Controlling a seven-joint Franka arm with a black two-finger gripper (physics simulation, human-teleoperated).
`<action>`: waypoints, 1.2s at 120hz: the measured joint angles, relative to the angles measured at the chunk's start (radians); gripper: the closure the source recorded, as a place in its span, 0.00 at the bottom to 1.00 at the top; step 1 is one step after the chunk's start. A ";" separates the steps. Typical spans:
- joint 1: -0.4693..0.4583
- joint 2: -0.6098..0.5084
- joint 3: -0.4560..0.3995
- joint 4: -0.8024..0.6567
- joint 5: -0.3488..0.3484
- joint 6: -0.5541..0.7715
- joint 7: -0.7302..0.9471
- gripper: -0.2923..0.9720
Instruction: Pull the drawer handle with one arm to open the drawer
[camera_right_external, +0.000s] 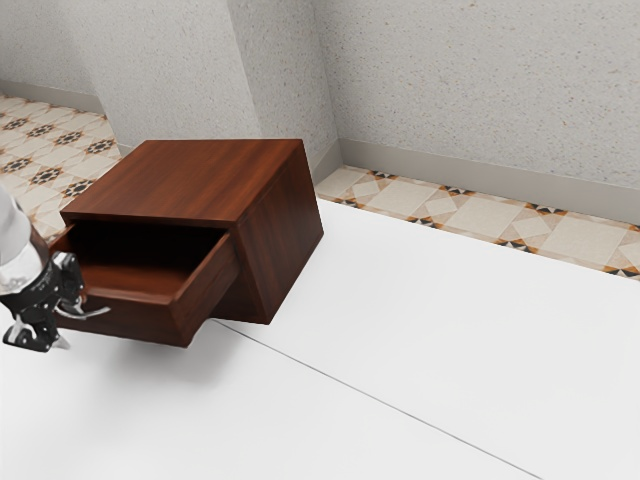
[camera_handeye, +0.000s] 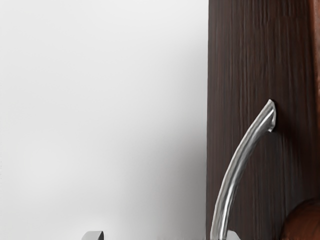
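A dark wooden cabinet (camera_right_external: 200, 185) stands on the white floor. Its drawer (camera_right_external: 150, 285) is pulled partway out toward the exterior view's lower left. A curved silver handle (camera_right_external: 92, 311) sits on the drawer front. My black gripper (camera_right_external: 52, 312) is right at that handle, at the exterior view's left edge. In the wrist view the handle (camera_handeye: 240, 165) arcs off the dark drawer front (camera_handeye: 250, 60). Two grey fingertips (camera_handeye: 94, 235) stand wide apart; the handle lies close against one of them and far from the other. The gripper is open.
White floor (camera_right_external: 420, 340) spreads toward the exterior view's right and front of the cabinet. A patterned tile strip (camera_right_external: 480, 215) runs along the grey walls (camera_right_external: 480, 80) behind. The cabinet sits close to a wall corner.
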 joint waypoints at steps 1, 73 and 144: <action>0.000 -0.001 0.000 0.000 0.000 0.000 0.000 0.58; -0.006 -0.016 0.016 -0.014 0.000 0.001 0.010 0.54; -0.008 -0.018 0.015 -0.003 -0.003 -0.002 0.013 0.56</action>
